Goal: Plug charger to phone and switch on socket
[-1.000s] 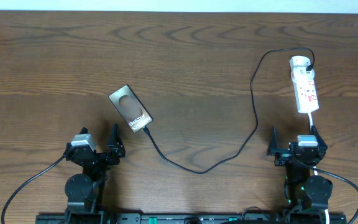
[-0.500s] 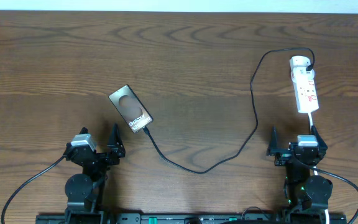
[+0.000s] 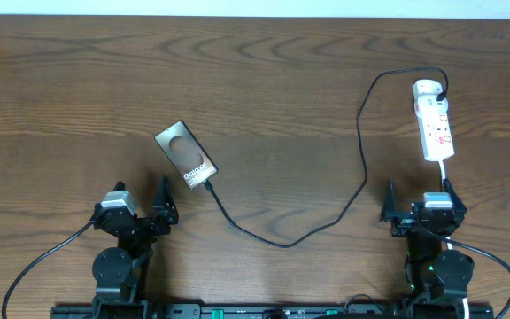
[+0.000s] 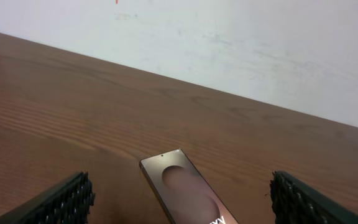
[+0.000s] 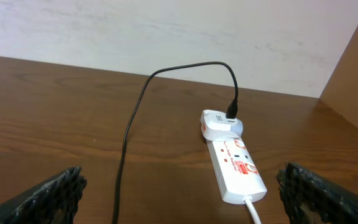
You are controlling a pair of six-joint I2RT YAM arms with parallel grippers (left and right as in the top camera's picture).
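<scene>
The phone (image 3: pixel 186 155) lies face up left of centre, tilted; it also shows in the left wrist view (image 4: pixel 188 194). The thin black charger cable (image 3: pixel 326 217) runs from the phone's near end across the table up to a white plug in the far end of the white socket strip (image 3: pixel 435 124). The strip and cable show in the right wrist view (image 5: pixel 235 163), cable (image 5: pixel 129 130). My left gripper (image 3: pixel 140 213) is open near the front edge, short of the phone. My right gripper (image 3: pixel 419 208) is open just in front of the strip's near end.
The strip's white lead (image 3: pixel 447 173) runs toward my right arm. A white wall (image 4: pixel 229 43) stands behind the table's far edge. A brown panel (image 5: pixel 353 68) stands at the far right.
</scene>
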